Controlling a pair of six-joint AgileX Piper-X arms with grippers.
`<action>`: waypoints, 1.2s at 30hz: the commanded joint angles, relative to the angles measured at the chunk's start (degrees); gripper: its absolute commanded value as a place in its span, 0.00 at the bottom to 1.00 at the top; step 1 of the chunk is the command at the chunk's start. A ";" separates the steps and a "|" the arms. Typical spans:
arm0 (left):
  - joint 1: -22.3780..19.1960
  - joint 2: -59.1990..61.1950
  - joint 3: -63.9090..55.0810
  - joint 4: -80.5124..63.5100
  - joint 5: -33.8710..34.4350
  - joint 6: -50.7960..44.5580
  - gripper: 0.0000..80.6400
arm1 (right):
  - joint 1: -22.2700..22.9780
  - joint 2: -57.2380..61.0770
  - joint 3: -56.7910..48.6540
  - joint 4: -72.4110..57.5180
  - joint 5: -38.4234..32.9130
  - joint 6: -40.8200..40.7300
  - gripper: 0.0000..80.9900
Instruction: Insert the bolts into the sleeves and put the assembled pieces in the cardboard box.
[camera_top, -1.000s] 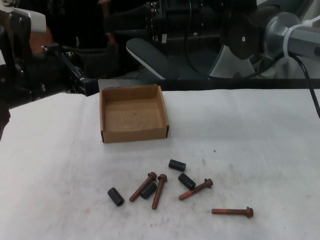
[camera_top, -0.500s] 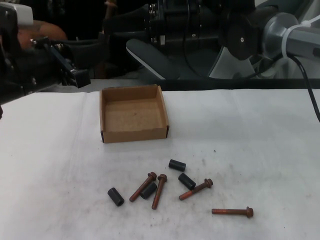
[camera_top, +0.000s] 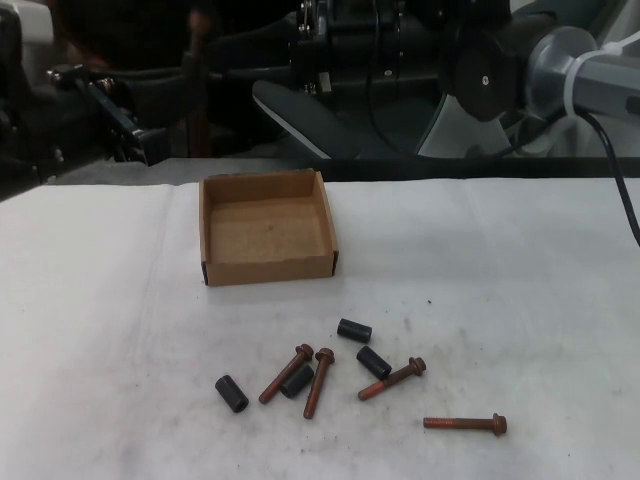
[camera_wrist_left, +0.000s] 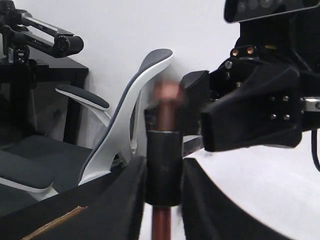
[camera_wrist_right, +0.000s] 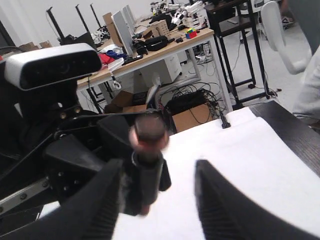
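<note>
My left gripper (camera_wrist_left: 164, 172) is raised off the bench and shut on a black sleeve (camera_wrist_left: 163, 160) with a rusty bolt (camera_wrist_left: 166, 105) pushed through it. The right gripper's black body (camera_wrist_left: 250, 112) faces it closely. In the right wrist view the same bolt head (camera_wrist_right: 147, 132) and sleeve (camera_wrist_right: 148, 177) sit between the spread fingers of my right gripper (camera_wrist_right: 159, 172), which stands open. On the white bench lie several loose bolts (camera_top: 286, 374) and several black sleeves (camera_top: 354, 330). The cardboard box (camera_top: 205, 235) stands behind them with nothing in it.
One bolt (camera_top: 464, 424) lies apart at the front right. A sleeve (camera_top: 231, 393) lies at the left of the cluster. The left arm (camera_top: 105, 110) and right arm (camera_top: 560, 60) hang over the bench's far edge. White cloth stretches bare to both sides of the box.
The left arm's dark links at the far left of the high view have shifted upward and back. The box, bolts and sleeves on the bench have not moved.
</note>
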 joint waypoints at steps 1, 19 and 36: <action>0.09 -0.83 -0.55 -2.39 0.28 0.18 0.01 | 0.03 -0.27 0.02 0.13 0.35 -0.31 0.62; 0.09 2.46 -2.58 7.60 -1.15 2.56 0.01 | -3.06 -0.27 0.02 12.34 0.42 -5.40 0.59; -0.87 15.16 -22.68 30.20 -6.10 2.67 0.01 | -3.23 -0.27 0.02 38.38 14.63 -17.89 0.59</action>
